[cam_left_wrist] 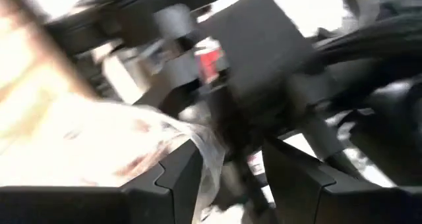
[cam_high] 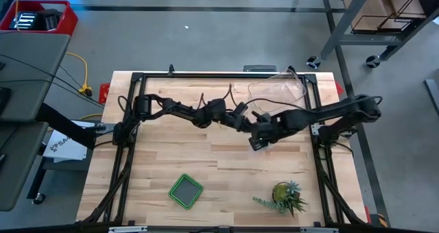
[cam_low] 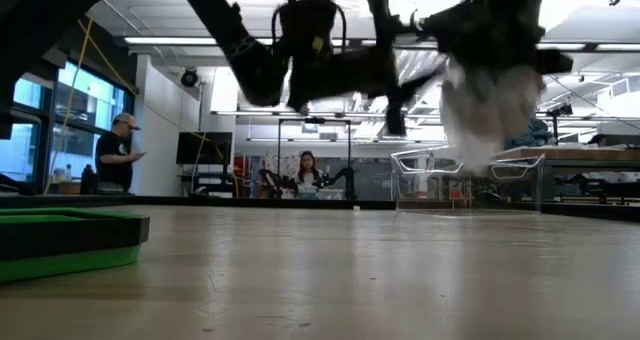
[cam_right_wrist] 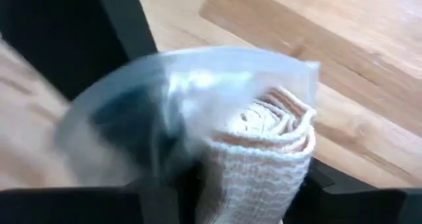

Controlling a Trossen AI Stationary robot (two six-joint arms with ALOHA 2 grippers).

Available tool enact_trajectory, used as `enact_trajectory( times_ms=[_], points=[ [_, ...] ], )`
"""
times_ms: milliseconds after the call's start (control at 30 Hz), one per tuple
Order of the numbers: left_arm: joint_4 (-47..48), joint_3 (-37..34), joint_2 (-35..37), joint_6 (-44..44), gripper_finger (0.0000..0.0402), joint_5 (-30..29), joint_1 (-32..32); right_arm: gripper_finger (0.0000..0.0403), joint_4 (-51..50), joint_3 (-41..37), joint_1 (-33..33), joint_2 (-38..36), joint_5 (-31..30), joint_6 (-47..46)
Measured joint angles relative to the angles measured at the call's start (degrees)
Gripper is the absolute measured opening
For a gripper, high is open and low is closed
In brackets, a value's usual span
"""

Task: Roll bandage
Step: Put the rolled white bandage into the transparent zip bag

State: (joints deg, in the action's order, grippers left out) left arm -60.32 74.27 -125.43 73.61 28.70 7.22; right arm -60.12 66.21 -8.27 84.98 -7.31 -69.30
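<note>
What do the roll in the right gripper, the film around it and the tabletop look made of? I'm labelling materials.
The bandage: white woven gauze, matte, with fine ribbed weave and layered edges. The bag around it: probably thin clear plastic, glossy, see-through with bright glare. The table: light wood, planks with visible grain and joints, smooth, slightly sheened finish.

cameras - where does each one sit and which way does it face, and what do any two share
High view: above the table, looking straight down; both arms meet mid-table.
Low view: at tabletop height, looking level into the room; arms hang from above with the bandage.
Left wrist view: on the left arm, looking past its fingers at the right arm.
Right wrist view: on the right arm, looking at the rolled bandage in the clear bag.
Shared: low and right wrist views both show the bandage.
</note>
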Motion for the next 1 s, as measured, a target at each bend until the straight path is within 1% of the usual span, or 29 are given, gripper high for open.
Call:
enact_trajectory(
  times_ms=[100, 267, 400, 533, 633, 733, 900, 1000],
  points=[
    [2.79, -2.98, -0.4, -1.81, 0.0159, 0.69, 1.15, 0.0146, 3.06, -2.85, 0.06, 2.98, 1.95, 0.84],
    [8.6, -6.15, -0.42, -7.46, 0.0159, 0.8, 2.42, 0.0138, 12.46, -8.7, 0.45, 7.43, 4.08, 0.06],
    [15.19, -7.2, -0.42, -13.87, 0.0159, 0.37, 2.52, 0.0133, 19.04, -11.84, 1.17, 11.54, 5.6, -0.11],
    [19.06, -7.72, -0.39, -17.43, 0.0159, 0.64, 3.02, 0.0133, 22.12, -13.12, 1.63, 15.57, 7.76, -0.82],
    [19.32, -7.95, -0.35, -18.23, 0.0159, 4.78, 4.69, 0.0133, 22.54, -13.07, 1.64, 17.14, 8.81, -1.65],
    [19.31, -7.93, -0.31, -18.21, 0.0159, 9.65, 7.05, 0.0133, 22.69, -13.06, 1.64, 17.2, 9.04, -1.68],
    [18.65, -7.93, -0.27, -15.74, 0.0159, 17.26, 10.91, 0.0133, 22.56, -13.11, 1.61, 17.1, 9.06, -1.63],
    [18.43, -7.93, -0.26, -13.87, 0.0159, 23.36, 12.09, 0.0133, 22.53, -13.11, 1.57, 17.08, 9.07, -2.19]
  ],
)
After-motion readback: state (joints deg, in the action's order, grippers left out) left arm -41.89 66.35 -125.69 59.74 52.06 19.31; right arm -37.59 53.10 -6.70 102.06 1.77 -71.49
